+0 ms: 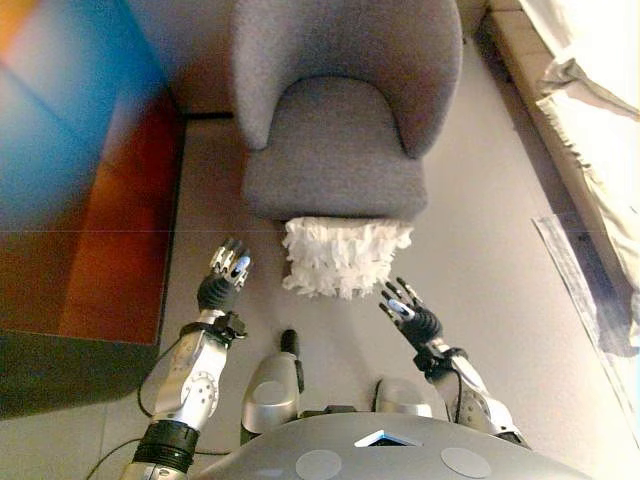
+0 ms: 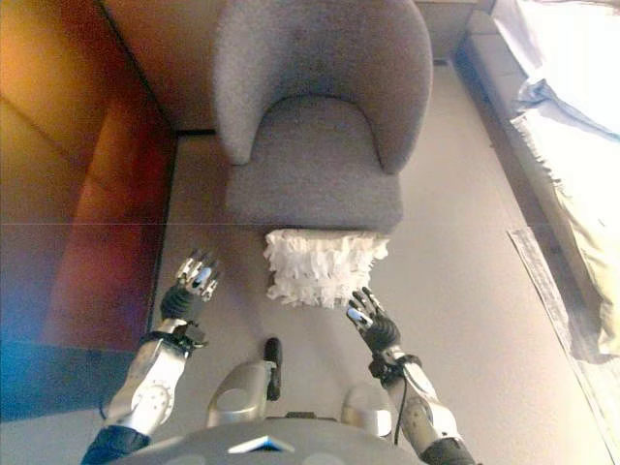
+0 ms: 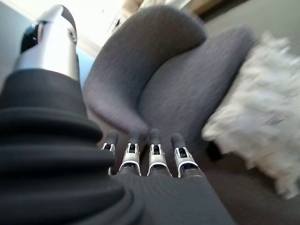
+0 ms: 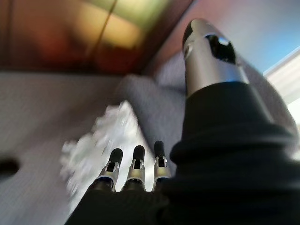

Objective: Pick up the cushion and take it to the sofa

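Note:
A white ruffled cushion (image 1: pixel 345 256) lies on the floor against the front of a grey armchair (image 1: pixel 340 110). It also shows in the right eye view (image 2: pixel 322 264) and in both wrist views (image 3: pixel 262 126) (image 4: pixel 101 140). My left hand (image 1: pixel 226 272) is open, held above the floor to the left of the cushion, apart from it. My right hand (image 1: pixel 408 312) is open, just off the cushion's lower right corner, not touching it. Both hands are empty.
A reddish-brown wooden cabinet (image 1: pixel 110 230) stands to the left. A bed with pale bedding (image 1: pixel 590 130) runs along the right. Grey floor (image 1: pixel 500 260) lies between the armchair and the bed.

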